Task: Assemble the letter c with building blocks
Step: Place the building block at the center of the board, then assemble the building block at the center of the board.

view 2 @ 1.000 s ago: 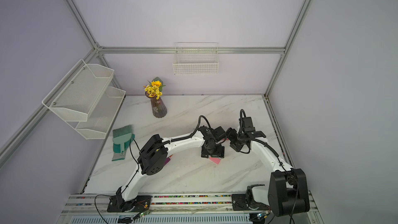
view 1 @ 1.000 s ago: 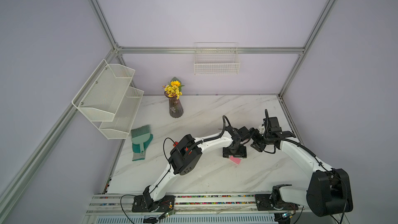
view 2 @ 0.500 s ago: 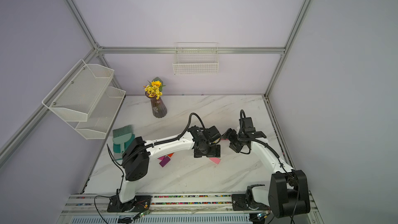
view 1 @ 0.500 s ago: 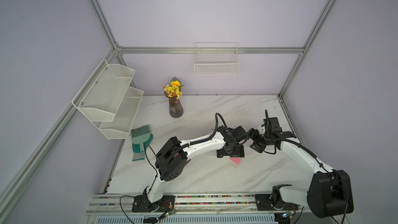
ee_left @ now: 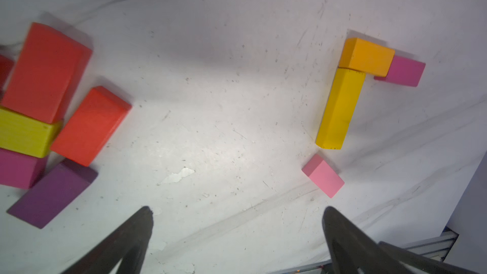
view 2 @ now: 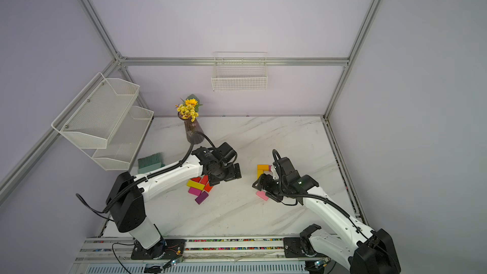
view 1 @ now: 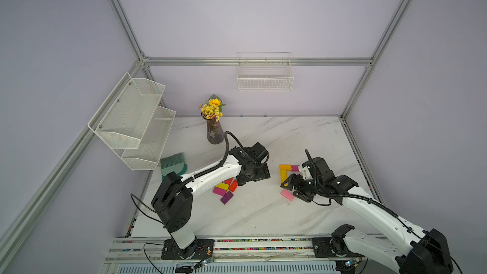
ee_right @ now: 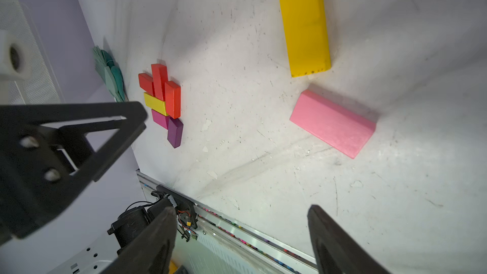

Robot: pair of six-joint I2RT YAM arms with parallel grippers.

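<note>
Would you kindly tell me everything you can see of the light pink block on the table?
The light pink block is a small, flat rectangular brick, plain matt pink, seemingly painted wood. It lies flat on the marble table, askew to the long yellow block, just off that block's free end with a narrow gap seeming to part them. Nothing else touches it; the right gripper's fingers stand apart, clear of it.

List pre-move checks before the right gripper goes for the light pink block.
1. Right gripper open, empty: ok.
2. Light pink rectangular block flat, unobstructed on marble-look table: ok.
3. Pink block aligned with long yellow block: not ok, skewed, gap at its end.
4. Short orange block touching yellow block and small magenta block: ok.
5. Left gripper open, clear of pink block: ok.
</note>
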